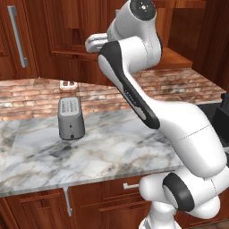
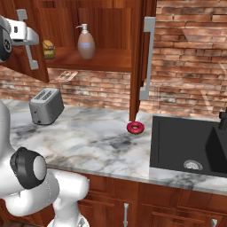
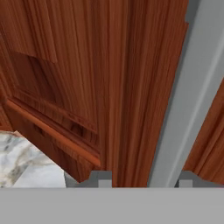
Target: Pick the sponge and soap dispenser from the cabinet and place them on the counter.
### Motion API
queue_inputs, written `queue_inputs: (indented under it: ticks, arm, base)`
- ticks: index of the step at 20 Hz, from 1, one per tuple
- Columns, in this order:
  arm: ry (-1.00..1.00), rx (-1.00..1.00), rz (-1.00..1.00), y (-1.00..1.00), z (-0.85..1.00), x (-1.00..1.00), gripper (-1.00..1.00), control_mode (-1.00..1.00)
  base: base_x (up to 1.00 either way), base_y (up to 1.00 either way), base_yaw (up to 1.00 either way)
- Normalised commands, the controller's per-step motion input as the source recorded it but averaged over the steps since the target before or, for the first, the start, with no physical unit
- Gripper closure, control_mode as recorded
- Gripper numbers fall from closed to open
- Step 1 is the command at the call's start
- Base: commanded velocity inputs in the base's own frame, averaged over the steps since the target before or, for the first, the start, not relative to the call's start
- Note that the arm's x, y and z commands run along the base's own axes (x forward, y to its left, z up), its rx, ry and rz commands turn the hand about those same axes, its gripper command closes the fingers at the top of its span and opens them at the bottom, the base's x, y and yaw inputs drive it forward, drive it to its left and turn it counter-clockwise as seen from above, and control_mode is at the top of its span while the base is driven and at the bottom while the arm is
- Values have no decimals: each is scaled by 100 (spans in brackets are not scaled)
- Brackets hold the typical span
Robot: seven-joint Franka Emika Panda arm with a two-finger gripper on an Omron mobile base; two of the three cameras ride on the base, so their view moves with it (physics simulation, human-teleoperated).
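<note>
The cabinet (image 2: pixel 108 60) stands with both doors swung open. On its shelf the tan soap dispenser (image 2: pixel 86 44) stands upright, and the yellow-and-olive sponge (image 2: pixel 48 49) lies to its left, partly behind the left door (image 2: pixel 40 71). My gripper (image 2: pixel 35 37) is raised at that left door, level with the shelf, and is apart from both items. In the hand view, my gripper (image 3: pixel 143 178) straddles the door's grey bar handle (image 3: pixel 183 100), open around it. The white hand (image 1: pixel 95 43) sits against the dark wood. The marble counter (image 1: pixel 112 147) lies below.
A grey toaster (image 1: pixel 70 117) stands on the counter under the left door. A red doughnut (image 2: pixel 135 127) lies beneath the open right door (image 2: pixel 137 66). The black sink (image 2: pixel 190 146) is set in on the right. My arm's elbow reaches over the counter's middle.
</note>
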Motion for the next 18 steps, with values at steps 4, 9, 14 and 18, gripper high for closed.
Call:
queue_inputs:
  ticks: [4,9,14,18]
  arm:
    - [0,0,0,95,-43,-23,100,-100]
    - [0,0,0,97,-44,-21,100,-100]
    - [0,0,0,94,-45,-18,-100,-100]
    - [0,0,0,59,-29,-8,-100,-100]
  base:
    - [0,0,0]
    - [0,0,0]
    - [0,0,0]
    - [0,0,0]
